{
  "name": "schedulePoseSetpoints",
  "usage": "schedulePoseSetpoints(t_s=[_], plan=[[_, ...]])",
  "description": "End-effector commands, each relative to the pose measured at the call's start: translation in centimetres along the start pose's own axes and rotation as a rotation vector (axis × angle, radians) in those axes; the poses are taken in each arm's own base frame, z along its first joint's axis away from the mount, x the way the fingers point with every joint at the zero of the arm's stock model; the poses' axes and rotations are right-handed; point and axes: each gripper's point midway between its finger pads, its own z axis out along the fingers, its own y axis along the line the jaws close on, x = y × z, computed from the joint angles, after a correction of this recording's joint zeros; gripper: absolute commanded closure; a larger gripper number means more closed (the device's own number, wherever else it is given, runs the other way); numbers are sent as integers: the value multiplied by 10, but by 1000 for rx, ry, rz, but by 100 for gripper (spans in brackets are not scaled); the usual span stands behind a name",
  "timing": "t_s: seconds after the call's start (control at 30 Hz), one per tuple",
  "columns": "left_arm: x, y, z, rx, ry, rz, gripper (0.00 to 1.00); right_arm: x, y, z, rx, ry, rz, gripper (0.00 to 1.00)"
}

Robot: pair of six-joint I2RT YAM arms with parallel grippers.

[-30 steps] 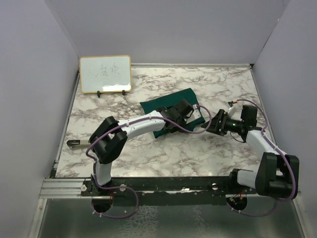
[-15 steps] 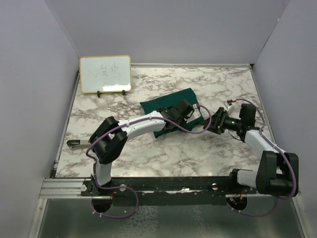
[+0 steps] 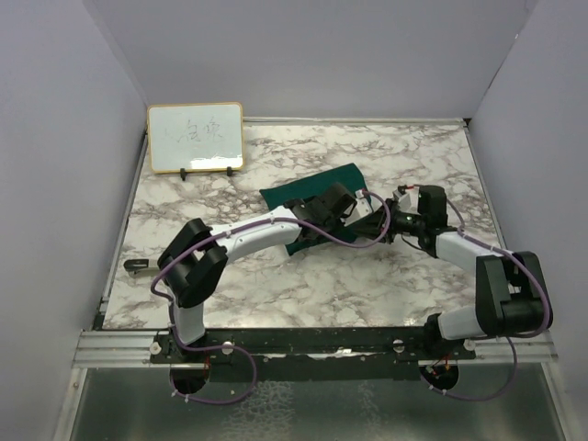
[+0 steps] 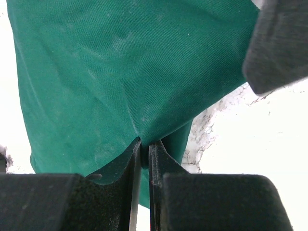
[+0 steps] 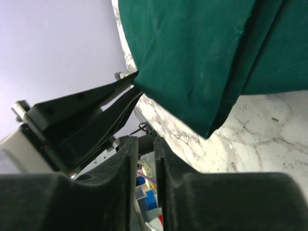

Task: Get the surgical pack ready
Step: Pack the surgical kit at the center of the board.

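Note:
The surgical pack shows as a folded dark green drape (image 3: 303, 191) lying mid-table; no tray, instruments or gauze are in view. My left gripper (image 3: 356, 217) sits at the drape's near right edge. In the left wrist view it (image 4: 145, 143) is shut on a pinched fold of the green cloth (image 4: 120, 72). My right gripper (image 3: 388, 220) is just right of it, facing the drape. In the right wrist view its jaws (image 5: 146, 139) stand almost together with a thin slit and nothing between them. There the drape (image 5: 202, 57) hangs lifted above the marble, held by the left fingers (image 5: 96, 110).
A wood-framed whiteboard (image 3: 195, 138) stands at the back left. A small dark tool (image 3: 138, 266) lies by the table's left edge. Purple walls close in the marble table (image 3: 367, 285) on three sides.
My right gripper has moved left toward the drape's right edge and its jaws have come together. My left gripper has closed on the fabric fold.

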Motion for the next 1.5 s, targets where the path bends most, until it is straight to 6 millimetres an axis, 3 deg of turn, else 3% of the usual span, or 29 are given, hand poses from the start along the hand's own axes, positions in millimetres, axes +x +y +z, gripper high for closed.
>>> schedulePoseSetpoints(t_s=[0.0, 0.33, 0.63, 0.8, 1.47], plan=[[-23, 0, -20, 22, -107, -23, 99, -22, 2, 12, 16, -105, 41, 83], [-31, 1, -30, 30, -144, -33, 100, -4, -14, 37, 36, -35, 48, 89], [-33, 2, -32, 28, -151, -36, 100, 3, -26, 47, 72, -51, 59, 91], [-36, 2, -35, 33, -167, -38, 100, -3, -30, 50, 90, -83, 58, 90], [-43, -11, -40, 88, -203, -40, 100, -26, -9, 72, 17, -310, 75, 89]])
